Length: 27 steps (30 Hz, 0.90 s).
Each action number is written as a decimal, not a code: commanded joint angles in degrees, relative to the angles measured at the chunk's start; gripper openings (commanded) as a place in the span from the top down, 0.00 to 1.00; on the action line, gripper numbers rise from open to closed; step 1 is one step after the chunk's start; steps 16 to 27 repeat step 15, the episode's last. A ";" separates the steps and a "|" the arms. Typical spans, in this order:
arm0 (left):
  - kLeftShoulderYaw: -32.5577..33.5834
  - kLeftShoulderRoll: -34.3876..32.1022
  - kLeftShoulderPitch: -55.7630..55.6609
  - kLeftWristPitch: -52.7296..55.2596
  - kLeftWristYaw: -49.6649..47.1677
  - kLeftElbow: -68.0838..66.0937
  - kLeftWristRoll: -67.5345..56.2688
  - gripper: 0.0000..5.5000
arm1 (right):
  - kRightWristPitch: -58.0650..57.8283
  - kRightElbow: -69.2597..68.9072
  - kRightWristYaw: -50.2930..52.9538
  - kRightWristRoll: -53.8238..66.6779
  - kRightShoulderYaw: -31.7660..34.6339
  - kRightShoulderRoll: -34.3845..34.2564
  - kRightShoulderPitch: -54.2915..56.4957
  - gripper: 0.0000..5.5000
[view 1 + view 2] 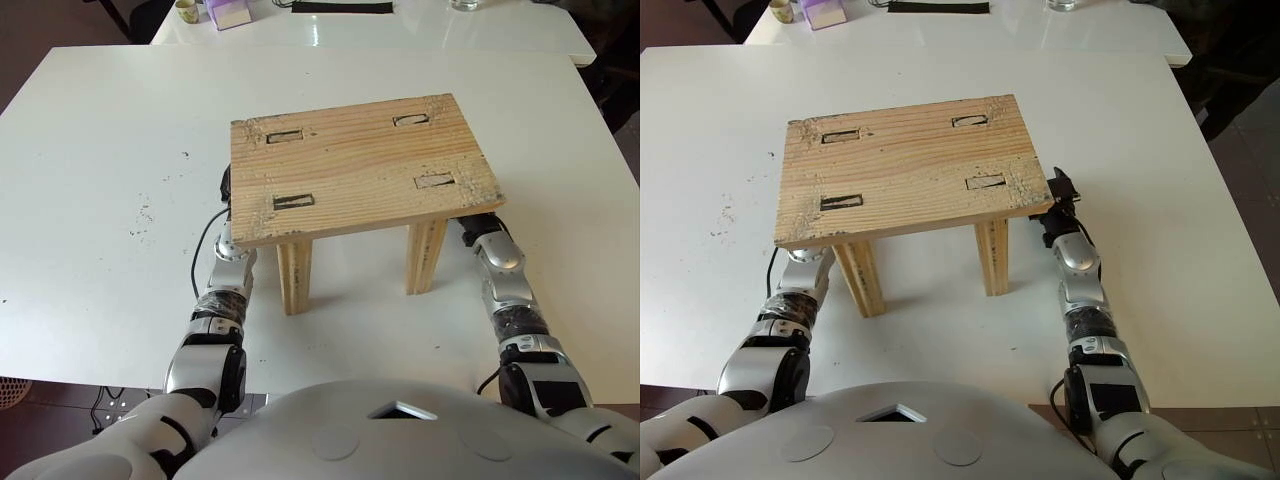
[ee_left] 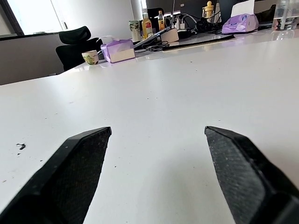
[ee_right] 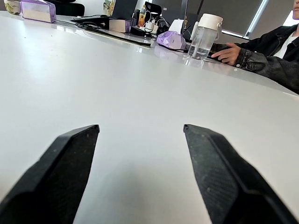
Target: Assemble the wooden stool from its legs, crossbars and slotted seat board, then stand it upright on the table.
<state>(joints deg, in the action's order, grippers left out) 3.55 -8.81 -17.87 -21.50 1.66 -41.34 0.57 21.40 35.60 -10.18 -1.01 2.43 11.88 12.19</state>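
Standing upright on white table [image 1: 100, 150]: stool [image 1: 360, 170]; left tool [image 2: 158, 131], right tool [image 3: 140, 127] both spread wide; cluttered desk [image 1: 430, 30] behind.

Bright, even daylight; soft shadow beneath the stool [image 1: 360, 165]

an office is suggested: white tables [image 1: 100, 150] are set in a row, a black office chair [image 2: 74, 39] is parked behind, tissue boxes [image 2: 117, 50], bottles [image 2: 147, 27] and cables [image 2: 156, 46] are scattered.
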 commanded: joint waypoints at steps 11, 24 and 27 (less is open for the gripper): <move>-0.63 2.69 -2.23 -4.18 -2.83 -7.25 2.09 0.33 | 3.88 10.71 -5.37 -0.92 -1.61 3.07 10.03 0.39; -1.10 2.47 -3.05 -4.70 -2.40 -8.30 2.56 0.33 | 4.13 11.43 -5.83 -0.95 -1.32 3.66 10.62 0.39; -1.10 2.47 -3.05 -4.70 -2.40 -8.30 2.56 0.33 | 4.13 11.43 -5.83 -0.95 -1.32 3.66 10.62 0.39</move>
